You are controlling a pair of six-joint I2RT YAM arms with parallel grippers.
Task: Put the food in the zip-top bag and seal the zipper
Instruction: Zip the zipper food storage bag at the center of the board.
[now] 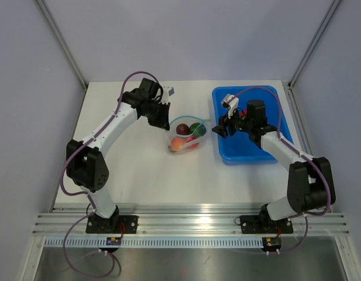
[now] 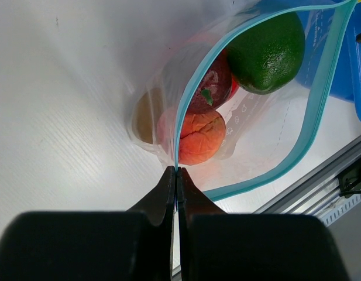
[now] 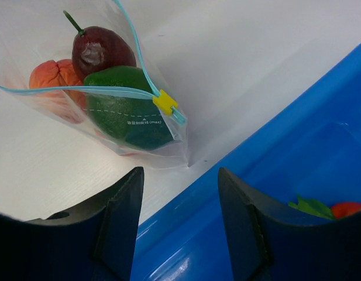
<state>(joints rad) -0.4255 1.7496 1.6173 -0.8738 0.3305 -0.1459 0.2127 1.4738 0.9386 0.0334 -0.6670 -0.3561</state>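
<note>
Right now the left gripper [image 2: 176, 171] is pinching the zipper [image 2: 186, 111] at one end of the bag's mouth. Its two fingers are pressed together, with the teal strip running in between them. The zip-top bag [image 1: 186, 137] is lying on the white table [image 1: 139, 170], between the two arms and just left of the blue tray [image 1: 250, 155]. Its mouth is gaping wide, the two teal edges bowing apart into a loop.

Inside the bag, a green fruit [image 2: 268, 52] is sitting nearest the opening, with a dark red fruit [image 2: 210, 88] touching it. An orange-pink piece [image 2: 195, 136] is lying deeper in, closest to the pinching fingers. A brownish round [image 2: 146, 120] is showing through the plastic beside them (whether it is touching them I cannot tell).

The right gripper [image 3: 180, 175] is hovering with its fingers spread apart, holding nothing. It is hanging over the tray's left wall and facing the far end of the bag. From the right wrist, a yellow slider [image 3: 165, 101] is sitting on the zipper at that end, near the gripper but not touching it. A red and green piece [image 3: 338, 208] is lying in the tray, partly cut off at the edge of that view.
</note>
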